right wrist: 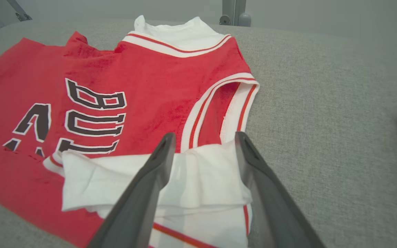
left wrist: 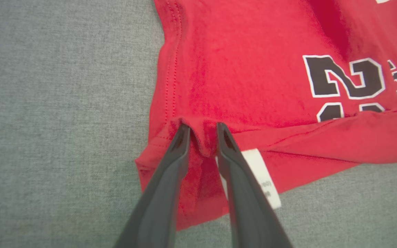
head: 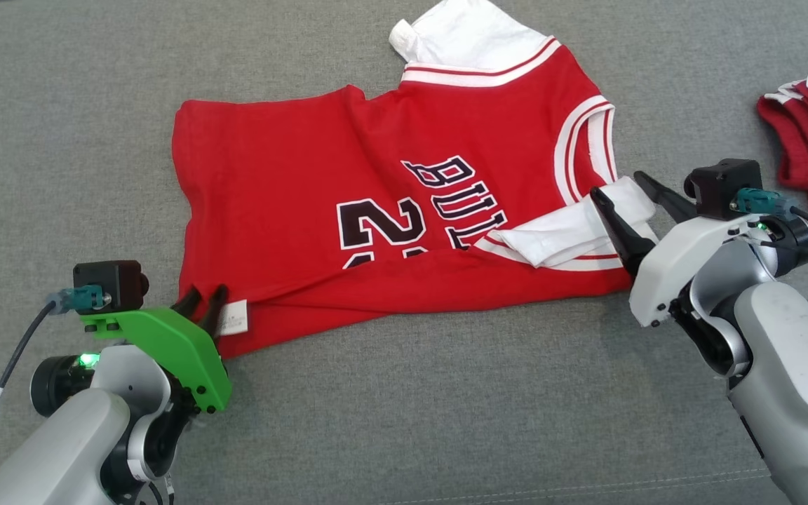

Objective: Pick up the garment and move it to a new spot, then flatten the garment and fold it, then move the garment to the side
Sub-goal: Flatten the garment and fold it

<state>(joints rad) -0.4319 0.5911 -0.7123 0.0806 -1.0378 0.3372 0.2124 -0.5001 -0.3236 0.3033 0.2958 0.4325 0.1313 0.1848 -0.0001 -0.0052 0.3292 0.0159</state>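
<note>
Tapered dark jaws straddle rumpled red jersey.

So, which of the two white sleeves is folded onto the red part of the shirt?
The near sleeve, beside the right end effector; it lies over the red jersey. The far sleeve sticks out past it.

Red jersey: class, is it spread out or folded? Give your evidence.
Partly folded: on the red jersey, the near edge is turned over the body, covering part of the number; a white sleeve lies folded inward.
</note>
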